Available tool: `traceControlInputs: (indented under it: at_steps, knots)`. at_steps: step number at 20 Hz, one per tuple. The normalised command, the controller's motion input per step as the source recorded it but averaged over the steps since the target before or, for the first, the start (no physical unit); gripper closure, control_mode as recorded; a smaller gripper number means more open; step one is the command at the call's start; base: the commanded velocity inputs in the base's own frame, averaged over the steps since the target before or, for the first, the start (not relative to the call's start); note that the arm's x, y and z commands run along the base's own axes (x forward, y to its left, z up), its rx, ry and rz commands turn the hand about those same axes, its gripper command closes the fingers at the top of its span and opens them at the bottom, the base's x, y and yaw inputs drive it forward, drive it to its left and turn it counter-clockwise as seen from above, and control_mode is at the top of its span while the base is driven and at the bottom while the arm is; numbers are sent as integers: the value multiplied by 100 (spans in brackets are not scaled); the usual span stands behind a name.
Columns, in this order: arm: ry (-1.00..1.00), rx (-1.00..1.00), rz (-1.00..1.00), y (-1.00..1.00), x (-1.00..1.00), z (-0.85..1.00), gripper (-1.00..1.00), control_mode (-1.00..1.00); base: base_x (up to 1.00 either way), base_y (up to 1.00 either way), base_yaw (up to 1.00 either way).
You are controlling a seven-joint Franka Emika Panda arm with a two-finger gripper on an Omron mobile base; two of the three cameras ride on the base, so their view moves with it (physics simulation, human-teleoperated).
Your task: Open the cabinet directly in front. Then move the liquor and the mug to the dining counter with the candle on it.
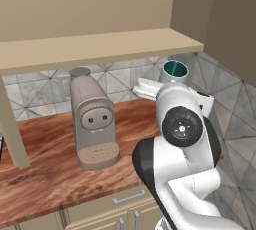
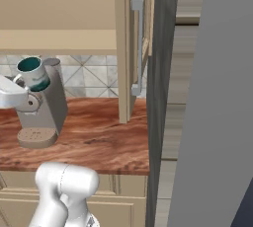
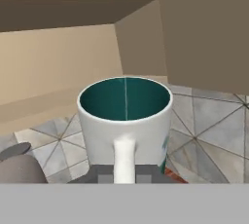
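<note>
The white mug (image 3: 124, 121) with a teal inside hangs in the air, upright, its loop handle turned toward the hand camera. My gripper (image 3: 125, 175) is shut on the mug at the handle side. From the base views the mug (image 1: 175, 70) (image 2: 32, 73) floats just below the open cabinet's bottom shelf (image 1: 100, 46), above the back of the counter. The cabinet's right door (image 2: 126, 48) stands swung out, edge-on, with its long silver handle (image 2: 138, 48) showing. Liquor, candle and dining counter are out of view.
A grey coffee machine (image 1: 92, 124) (image 2: 42, 112) stands on the reddish wood counter (image 1: 45, 169) (image 2: 99, 137), left of and below the mug. Tiled wall (image 1: 225, 89) runs behind. Beige drawers (image 1: 127, 199) sit below. A dark tall panel (image 2: 160, 97) bounds the counter's right end.
</note>
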Motion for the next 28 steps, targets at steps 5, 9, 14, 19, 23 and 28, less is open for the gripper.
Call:
traceControlInputs:
  at_steps: [5,9,14,19,23,28]
  knots:
    - [0,1,0,-1,0,0,100,100,-5,0,0]
    - [0,0,0,0,0,0,100,100,-84,3,5]
    - [0,0,0,0,0,0,100,100,-100,6,42]
    - [0,0,0,0,0,0,100,100,-42,0,86]
    - [0,0,0,0,0,0,100,100,0,3,100]
    - [0,0,0,0,0,0,100,100,0,5,100]
